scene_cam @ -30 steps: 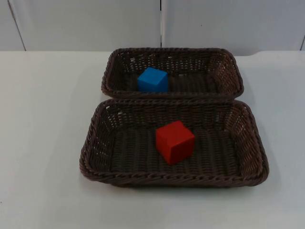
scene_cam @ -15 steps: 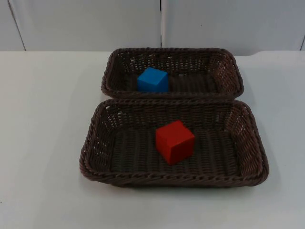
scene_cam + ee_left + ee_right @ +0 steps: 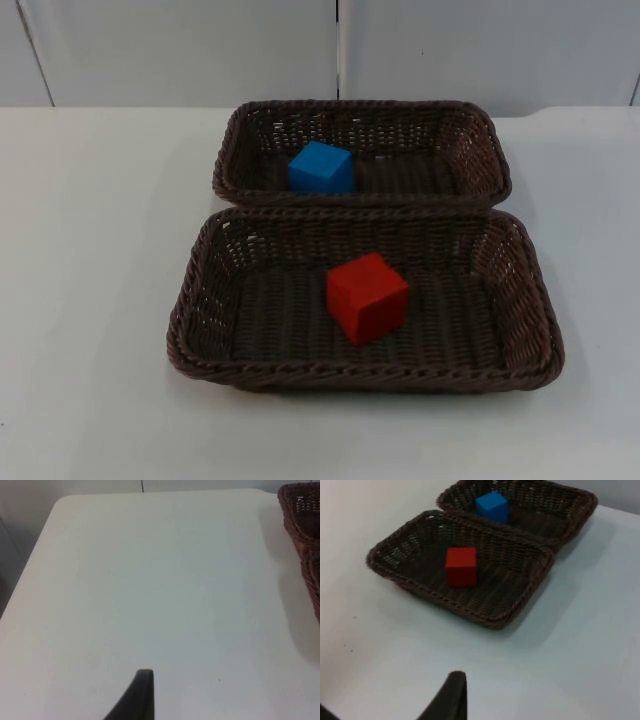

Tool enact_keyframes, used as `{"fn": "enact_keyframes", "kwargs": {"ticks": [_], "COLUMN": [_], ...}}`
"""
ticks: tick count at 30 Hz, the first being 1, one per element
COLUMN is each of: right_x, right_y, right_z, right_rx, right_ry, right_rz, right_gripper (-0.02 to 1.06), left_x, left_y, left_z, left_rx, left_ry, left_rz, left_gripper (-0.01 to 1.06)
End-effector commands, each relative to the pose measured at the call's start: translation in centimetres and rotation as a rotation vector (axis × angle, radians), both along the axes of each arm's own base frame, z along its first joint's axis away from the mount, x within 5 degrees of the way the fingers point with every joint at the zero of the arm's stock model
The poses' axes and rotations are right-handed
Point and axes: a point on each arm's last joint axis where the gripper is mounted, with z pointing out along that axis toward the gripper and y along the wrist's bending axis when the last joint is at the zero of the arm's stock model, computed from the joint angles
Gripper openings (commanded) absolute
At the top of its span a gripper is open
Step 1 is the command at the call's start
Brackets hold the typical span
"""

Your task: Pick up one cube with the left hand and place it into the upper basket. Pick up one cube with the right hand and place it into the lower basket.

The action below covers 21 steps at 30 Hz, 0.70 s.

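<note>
Each tool hangs back over bare worktop (image 3: 90, 300), waiting; both are wide open. The blue cube (image 3: 320, 167) sits in the upper basket (image 3: 478, 125), the red cube (image 3: 367, 298) in the lower basket (image 3: 190, 300). Nothing has shifted over the last second, so the task looks finished.

white table (image 3: 90, 300), upper basket (image 3: 480, 130), lower basket (image 3: 200, 300) touching
</note>
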Motion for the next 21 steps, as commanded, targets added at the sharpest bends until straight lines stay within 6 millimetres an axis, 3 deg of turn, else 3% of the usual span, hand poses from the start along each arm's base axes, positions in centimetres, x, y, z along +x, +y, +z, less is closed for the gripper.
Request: {"fn": "enact_keyframes", "kwargs": {"ticks": [1, 21], "right_x": [0.01, -0.12], "right_y": [0.05, 0.28], "right_z": [-0.23, -0.23], "right_rx": [-0.001, 0.001], "right_ry": [0.004, 0.004], "right_rz": [-0.039, -0.369], "right_gripper": [1.05, 1.05], "left_x": [-0.02, -0.02], "left_y": [-0.08, -0.08], "left_z": [-0.16, -0.16], "left_rx": [-0.008, -0.008], "left_ry": [0.003, 0.003], "left_rz": [-0.004, -0.004], "left_gripper": [1.05, 1.05]}}
